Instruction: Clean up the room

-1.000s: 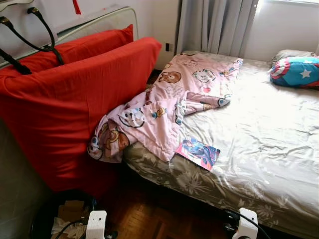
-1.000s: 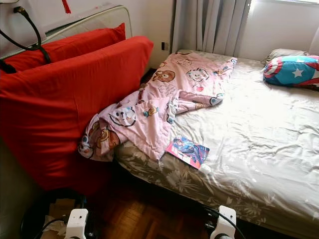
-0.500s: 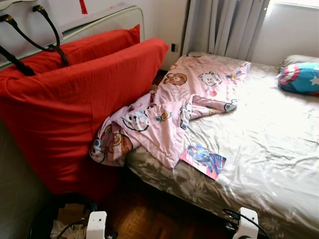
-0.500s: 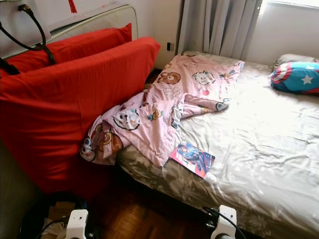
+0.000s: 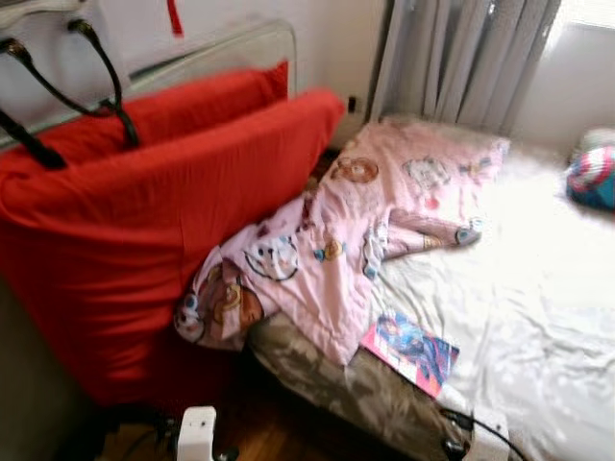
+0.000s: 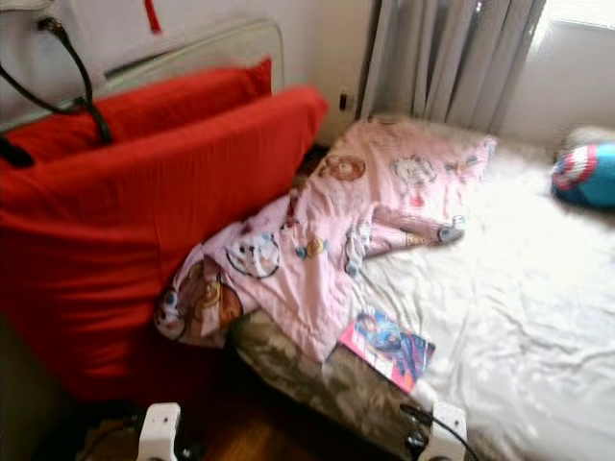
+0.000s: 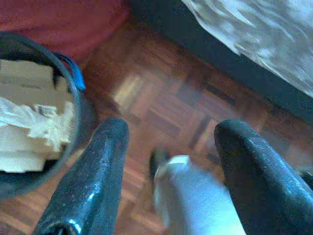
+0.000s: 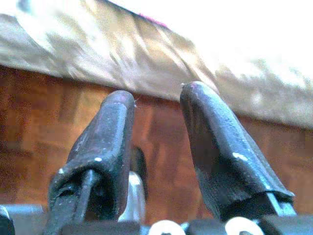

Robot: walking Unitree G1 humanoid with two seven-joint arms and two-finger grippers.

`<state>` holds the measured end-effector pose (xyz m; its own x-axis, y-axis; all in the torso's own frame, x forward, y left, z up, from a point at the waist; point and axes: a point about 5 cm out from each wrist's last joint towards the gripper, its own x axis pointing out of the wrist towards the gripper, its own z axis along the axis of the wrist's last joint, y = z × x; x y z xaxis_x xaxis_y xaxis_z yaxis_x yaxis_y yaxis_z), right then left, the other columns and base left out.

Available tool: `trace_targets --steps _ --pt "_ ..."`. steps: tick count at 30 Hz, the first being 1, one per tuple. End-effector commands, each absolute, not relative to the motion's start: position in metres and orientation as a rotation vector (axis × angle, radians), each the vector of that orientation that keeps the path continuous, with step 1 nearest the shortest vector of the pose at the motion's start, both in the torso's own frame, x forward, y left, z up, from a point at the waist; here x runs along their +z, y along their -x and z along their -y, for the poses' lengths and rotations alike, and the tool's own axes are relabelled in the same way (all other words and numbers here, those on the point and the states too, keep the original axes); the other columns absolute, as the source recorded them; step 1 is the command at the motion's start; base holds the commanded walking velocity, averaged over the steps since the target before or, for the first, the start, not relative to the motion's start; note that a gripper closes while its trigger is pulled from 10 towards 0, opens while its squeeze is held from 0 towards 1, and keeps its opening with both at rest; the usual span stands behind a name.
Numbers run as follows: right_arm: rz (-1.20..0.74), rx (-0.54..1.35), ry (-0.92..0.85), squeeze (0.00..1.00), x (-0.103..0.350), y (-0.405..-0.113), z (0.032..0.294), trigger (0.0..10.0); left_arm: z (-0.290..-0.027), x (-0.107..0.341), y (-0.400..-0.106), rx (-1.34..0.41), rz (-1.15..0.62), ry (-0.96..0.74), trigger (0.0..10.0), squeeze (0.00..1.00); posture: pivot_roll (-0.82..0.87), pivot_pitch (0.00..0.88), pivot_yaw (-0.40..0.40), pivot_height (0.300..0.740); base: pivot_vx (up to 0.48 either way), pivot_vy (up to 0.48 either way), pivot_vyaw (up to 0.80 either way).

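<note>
Big bed (image 6: 538,317) with a pale sheet takes up most of the room, and a red mattress (image 5: 144,240) is propped on edge right against its side. A pink cartoon-print blanket (image 5: 346,240) lies rumpled across the bed, one end spilling over the edge. A comic book (image 6: 384,348) lies flat near that edge, just beside the blanket. Both arms hang low over the parquet floor (image 7: 161,98): left gripper (image 7: 168,147) spread apart, holding nothing, beside a bin of paper scraps (image 7: 29,112); right gripper (image 8: 156,122) also parted and empty.
</note>
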<state>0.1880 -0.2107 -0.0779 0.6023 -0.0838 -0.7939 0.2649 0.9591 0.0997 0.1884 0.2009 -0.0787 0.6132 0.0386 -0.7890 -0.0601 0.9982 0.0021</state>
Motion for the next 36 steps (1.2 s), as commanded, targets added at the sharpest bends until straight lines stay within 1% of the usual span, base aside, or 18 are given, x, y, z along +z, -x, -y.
trace_targets --steps 1,7,24,36 --pt "-0.912 -0.197 -0.225 0.00 -0.0793 -0.1872 0.2064 10.0 -0.2043 -0.0810 -0.1833 0.073 -0.933 0.029 10.0 0.00 -0.01 0.000 -0.024 0.740 0.326 0.000 0.00" --pt "-0.913 -0.199 -0.227 0.00 -0.0793 -0.1872 0.2064 10.0 -0.2045 -0.0808 -0.1837 0.073 -0.932 0.025 10.0 0.00 0.00 0.000 -0.023 0.740 0.321 0.000 0.00" --pt "-0.907 -0.204 -0.232 0.00 -0.0787 -0.1882 0.2066 10.0 -0.2045 -0.0797 -0.1854 0.075 -0.917 0.020 10.0 0.00 0.00 0.000 -0.028 0.740 0.000 0.000 0.00" --pt "-0.908 -0.202 -0.230 0.00 -0.0785 -0.1885 0.2068 10.0 -0.2046 -0.0794 -0.1860 0.071 -0.916 0.011 10.0 0.00 0.00 0.000 -0.029 0.740 0.000 -0.400 0.00"
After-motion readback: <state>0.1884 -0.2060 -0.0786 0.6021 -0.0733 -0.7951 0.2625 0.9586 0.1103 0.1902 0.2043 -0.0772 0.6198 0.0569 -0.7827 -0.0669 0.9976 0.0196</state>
